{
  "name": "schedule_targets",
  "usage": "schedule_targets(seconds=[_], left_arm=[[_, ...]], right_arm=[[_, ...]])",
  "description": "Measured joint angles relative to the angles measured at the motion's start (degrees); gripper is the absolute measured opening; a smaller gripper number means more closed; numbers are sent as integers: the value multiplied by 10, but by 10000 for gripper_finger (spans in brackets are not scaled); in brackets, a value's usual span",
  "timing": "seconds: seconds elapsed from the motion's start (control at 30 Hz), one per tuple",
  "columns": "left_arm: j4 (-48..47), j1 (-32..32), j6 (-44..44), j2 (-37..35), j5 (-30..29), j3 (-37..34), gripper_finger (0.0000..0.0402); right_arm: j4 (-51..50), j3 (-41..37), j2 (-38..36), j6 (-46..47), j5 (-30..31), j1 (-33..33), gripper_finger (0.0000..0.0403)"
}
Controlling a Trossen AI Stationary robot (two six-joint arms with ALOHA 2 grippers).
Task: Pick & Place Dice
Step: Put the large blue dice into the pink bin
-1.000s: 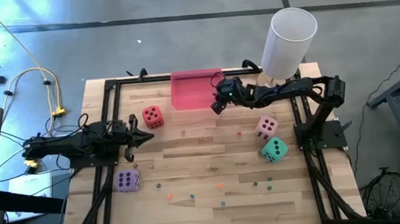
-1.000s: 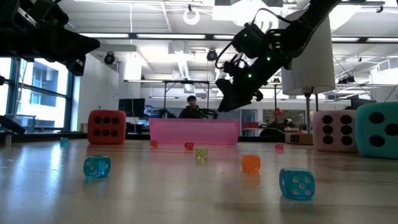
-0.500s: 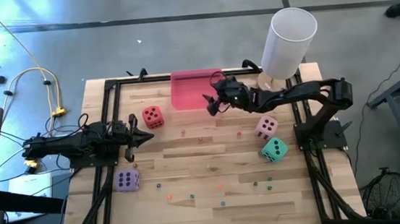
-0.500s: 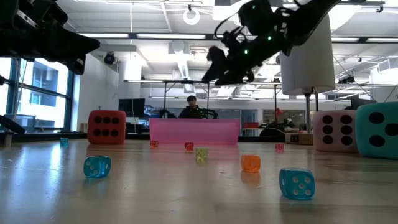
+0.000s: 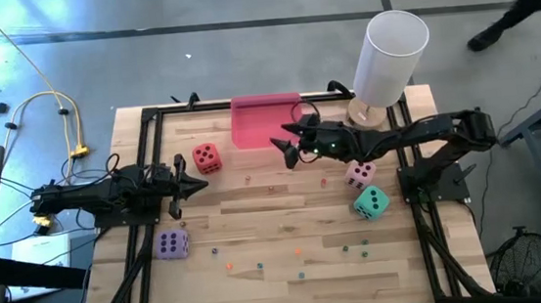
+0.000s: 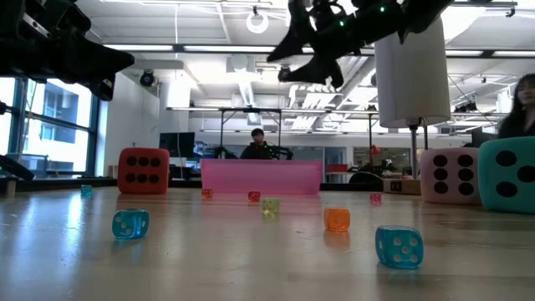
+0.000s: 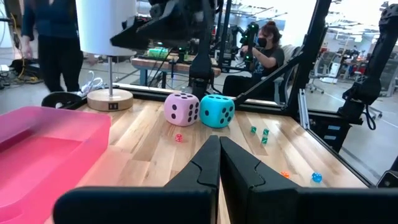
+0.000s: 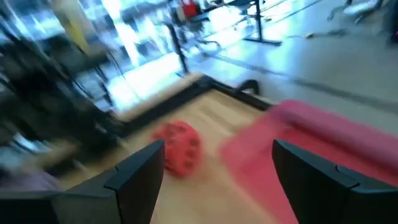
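Note:
The red die [image 5: 206,157] sits on the table left of the pink tray [image 5: 260,123]. The pink die [image 5: 360,172] and teal die [image 5: 371,202] rest side by side on the table near the right edge, and the purple die [image 5: 172,243] sits near the left. Tiny dice [image 6: 337,219] lie scattered over the near half. My right gripper [image 5: 283,152] hangs open, high above the table off the tray's near right corner; its wrist view shows the red die [image 8: 180,146] ahead between its fingers. My left gripper [image 5: 203,185] waits shut, below the red die in the high view.
A tall white cylinder on a round wooden base [image 5: 390,58] stands at the far right corner, behind the right arm. A dark metal frame [image 5: 144,163] runs around the tabletop. People are in the room beyond the table.
My right gripper has risen well above the table and swung slightly toward the table's left, tipping up from a downward slant to nearly level. The dice and the tray have stayed in place.

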Motion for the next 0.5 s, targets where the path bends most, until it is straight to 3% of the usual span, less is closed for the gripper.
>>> schedule_targets(seconds=[0.23, 0.5], left_arm=[[0, 0, 3, 0, 0, 0, 0], [0, 0, 3, 0, -10, 0, 0]], right_arm=[[77, 0, -1, -28, -109, 17, 286], [98, 0, -1, -65, -80, 34, 286]])
